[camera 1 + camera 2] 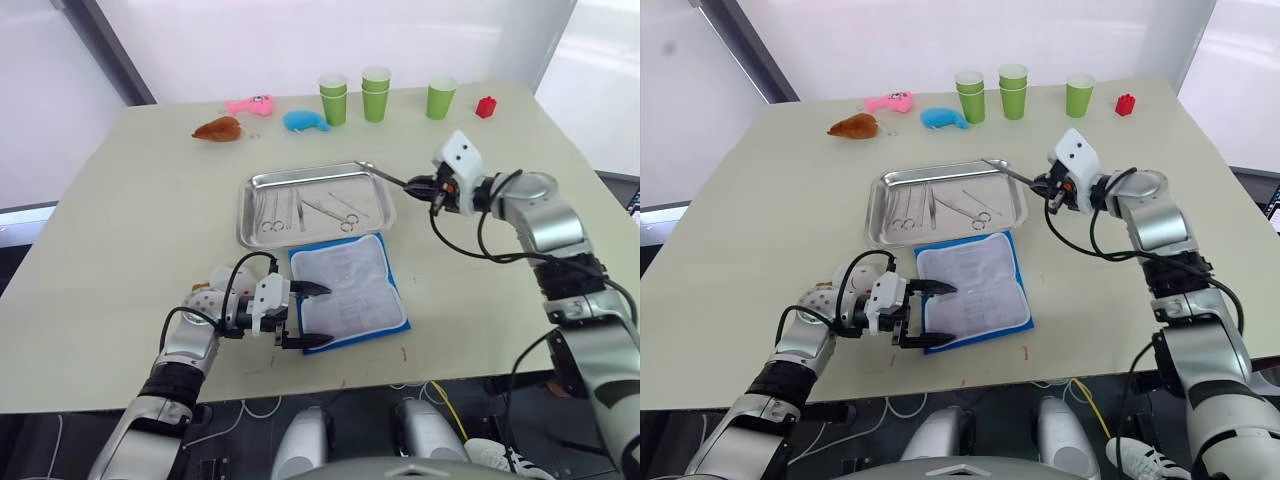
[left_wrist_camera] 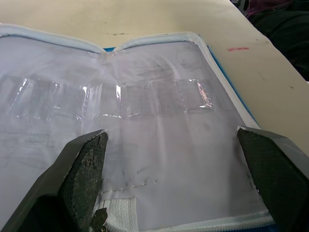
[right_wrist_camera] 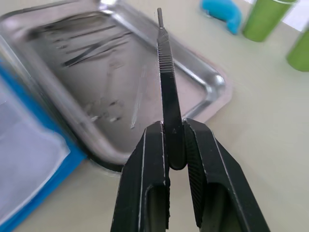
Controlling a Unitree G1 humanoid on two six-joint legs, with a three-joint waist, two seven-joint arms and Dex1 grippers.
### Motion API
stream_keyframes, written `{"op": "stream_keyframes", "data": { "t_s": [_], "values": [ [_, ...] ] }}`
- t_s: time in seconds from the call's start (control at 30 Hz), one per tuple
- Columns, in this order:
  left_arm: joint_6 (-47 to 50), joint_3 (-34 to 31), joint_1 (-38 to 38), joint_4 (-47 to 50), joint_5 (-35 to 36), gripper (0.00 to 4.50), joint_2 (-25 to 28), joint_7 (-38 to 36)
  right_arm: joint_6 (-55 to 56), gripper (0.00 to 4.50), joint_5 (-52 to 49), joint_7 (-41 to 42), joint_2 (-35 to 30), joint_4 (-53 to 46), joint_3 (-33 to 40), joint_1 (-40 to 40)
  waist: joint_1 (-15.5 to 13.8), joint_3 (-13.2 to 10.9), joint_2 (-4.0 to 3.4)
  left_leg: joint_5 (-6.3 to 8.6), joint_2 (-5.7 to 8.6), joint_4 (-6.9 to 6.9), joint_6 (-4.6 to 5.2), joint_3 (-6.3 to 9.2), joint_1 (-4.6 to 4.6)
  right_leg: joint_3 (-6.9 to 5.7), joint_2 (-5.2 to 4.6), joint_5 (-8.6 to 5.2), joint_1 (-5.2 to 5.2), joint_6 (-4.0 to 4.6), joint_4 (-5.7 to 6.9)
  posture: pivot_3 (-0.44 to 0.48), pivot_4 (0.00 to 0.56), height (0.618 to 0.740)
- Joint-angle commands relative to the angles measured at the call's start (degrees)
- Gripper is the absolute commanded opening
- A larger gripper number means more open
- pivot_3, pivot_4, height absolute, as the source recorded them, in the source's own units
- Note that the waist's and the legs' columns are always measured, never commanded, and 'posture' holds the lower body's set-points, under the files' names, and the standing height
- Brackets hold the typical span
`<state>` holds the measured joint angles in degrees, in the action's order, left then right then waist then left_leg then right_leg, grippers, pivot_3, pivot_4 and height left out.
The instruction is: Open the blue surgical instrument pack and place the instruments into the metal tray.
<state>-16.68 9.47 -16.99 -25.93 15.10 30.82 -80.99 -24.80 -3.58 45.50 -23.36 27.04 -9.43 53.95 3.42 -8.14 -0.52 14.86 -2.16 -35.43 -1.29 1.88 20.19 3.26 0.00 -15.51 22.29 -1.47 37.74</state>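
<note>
The blue surgical instrument pack (image 1: 348, 290) lies spread open on the table just in front of the metal tray (image 1: 243, 212), its pale lining (image 2: 145, 96) facing up with empty clear pockets. Several silver instruments (image 1: 340, 212) lie inside the tray. My left gripper (image 1: 326, 316) is open and low over the pack's near left edge, one finger (image 2: 82, 164) over the lining and the other by its near edge. My right gripper (image 1: 422, 186) is shut on a thin dark handle (image 3: 165, 67), held above the tray's far right corner with its tip pointing over the tray.
Along the table's far edge stand two stacks of green cups (image 1: 376, 93), a single green cup, a small red block (image 1: 486, 107), a blue plush toy (image 1: 305, 121), a pink toy (image 1: 250, 104) and a brown toy (image 1: 218, 129). The table's front edge runs just behind my left wrist.
</note>
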Motion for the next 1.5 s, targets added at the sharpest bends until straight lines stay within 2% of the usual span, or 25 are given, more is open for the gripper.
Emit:
{"op": "stream_keyframes", "data": {
  "t_s": [0.03, 0.33, 0.67, 1.03, 1.47, 1.5],
  "values": [
    [3.4, 3.0, 3.8, -6.7, -5.5, 4.5, 1.1, 1.9, 1.3, 0.07, 2.4, -6.3, 3.8, 6.9, 0.4, 5.6, 0.0, 0.0, -0.05, 0.0, 0.0, 0.0, 0.0, 0.01, 0.0, -0.01, 0.0, 0.0, 0.01, 0.01, 0.01, 0.0, 0.15, 0.74],
    [3.6, 2.8, 4.4, -6.2, -5.4, 4.5, 1.6, 2.1, 3.8, 0.07, 4.8, -13.1, 12.9, 22.7, 0.5, 13.3, 0.1, 0.1, -0.14, -0.03, 0.0, -0.02, 0.05, 0.03, 0.32, 0.01, 0.03, 0.03, 0.31, -0.01, 0.13, 0.0, 0.15, 0.74],
    [3.3, 2.7, 4.8, -6.1, -5.3, 4.5, 1.6, 2.4, 6.0, 0.07, 6.3, -17.8, 18.3, 37.2, 1.7, 18.9, 0.4, 0.1, -0.15, -0.04, 0.0, -0.03, 0.08, 0.05, 0.33, 0.0, 0.03, 0.03, 0.31, -0.01, 0.15, 0.0, 0.15, 0.74],
    [3.4, 2.6, 5.8, -5.4, -5.1, 4.5, 1.6, 3.0, 8.6, 0.07, 8.2, -20.6, 20.8, 43.3, 2.3, 19.4, 0.6, 0.1, -0.16, -0.05, 0.0, -0.03, 0.08, 0.0, 0.35, 0.07, 0.03, 0.04, 0.32, -0.01, 0.15, 0.0, 0.15, 0.74],
    [3.5, 2.8, 6.1, -5.1, -5.2, 4.5, 1.6, 3.4, 8.1, 0.07, 7.6, -20.9, 21.8, 45.0, 3.9, 18.7, 0.6, 0.1, -0.16, -0.05, 0.0, -0.03, 0.08, -0.04, 0.35, 0.11, 0.03, 0.04, 0.33, -0.02, 0.14, 0.0, 0.15, 0.74],
    [3.4, 2.8, 6.2, -5.1, -5.2, 4.5, 1.5, 3.4, 8.2, 0.5, 7.7, -20.8, 21.8, 45.0, 4.0, 18.6, 0.6, 0.1, -0.16, -0.05, 0.0, -0.03, 0.08, -0.03, 0.35, 0.11, 0.03, 0.04, 0.33, -0.02, 0.15, 0.0, 0.15, 0.74]
  ]
}}
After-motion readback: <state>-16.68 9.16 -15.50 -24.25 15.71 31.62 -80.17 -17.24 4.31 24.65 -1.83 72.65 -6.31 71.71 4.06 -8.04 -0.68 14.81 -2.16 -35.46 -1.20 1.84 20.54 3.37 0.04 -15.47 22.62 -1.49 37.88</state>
